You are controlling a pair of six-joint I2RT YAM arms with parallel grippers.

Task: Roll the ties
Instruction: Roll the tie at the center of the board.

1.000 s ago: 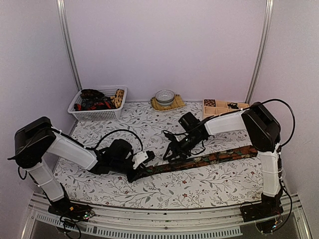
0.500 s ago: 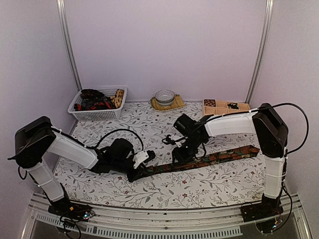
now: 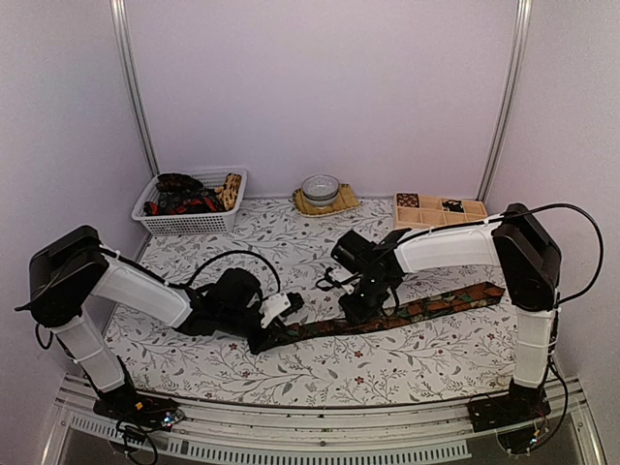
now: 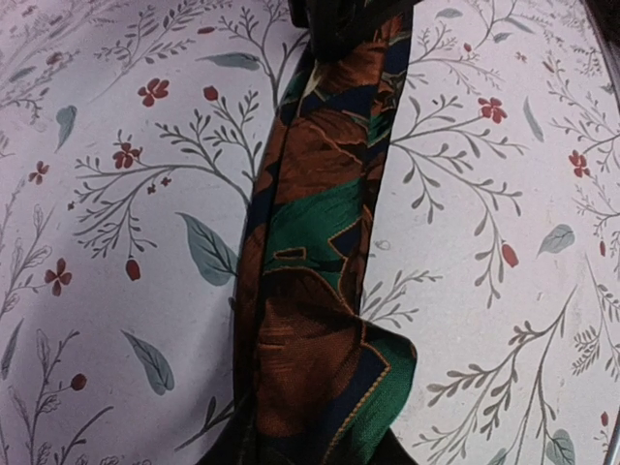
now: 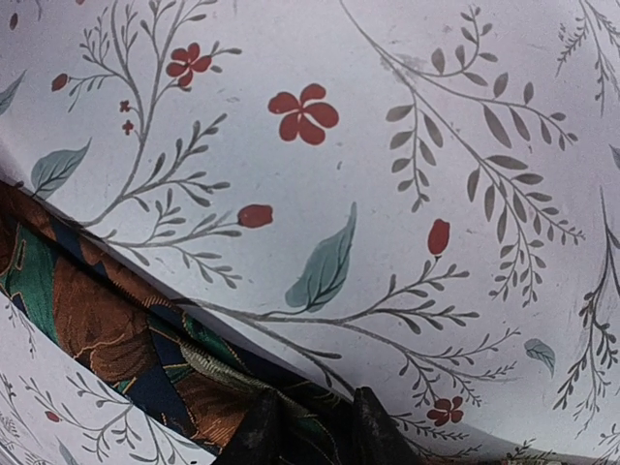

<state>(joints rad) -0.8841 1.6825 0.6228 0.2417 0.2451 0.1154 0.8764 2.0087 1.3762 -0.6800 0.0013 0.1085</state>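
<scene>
Top external view first. Nearest us, low over the flowered table [image 3: 387, 360] at about 7 o'clock from its middle, we see the left pincer [image 3: 265, 333] clamped on the near-left end of the necktie [image 3: 426, 306]. The left wrist view bears this out. The doubled-over end of the fabric is brown, green and navy with a thin tan edge. It runs down between the dark fingers at 6 o'clock of that picture, and we see only slivers of those. From there the strip goes flat up the table to 12 o'clock.

From that held end the necktie lies along the table in one long strip, running toward 2 o'clock and widening to its far end at the table's right side. Part way along it, close to the table's middle, the right pincer [image 3: 356, 312] points down onto the strip. In the right wrist view its two fingertips [image 5: 254, 434] stand close together at 6 o'clock with a ruck of the fabric nipped between them. We read this pincer as closed on the necktie. The rest of the strip leaves toward 9 o'clock of that picture, over the leaf-and-red-flower print.

Three things sit farther back, along the far wall. A white basket [image 3: 184, 225] at 10 o'clock holds a heap of ties [image 3: 179, 194], dark with red and one tan-patterned. A small bowl [image 3: 320, 186] at 12 o'clock rests on a yellowish mat [image 3: 341, 203]. A wooden compartment tray [image 3: 418, 217] sits at 1 o'clock, with dark things in some cells that we cannot make out.
</scene>
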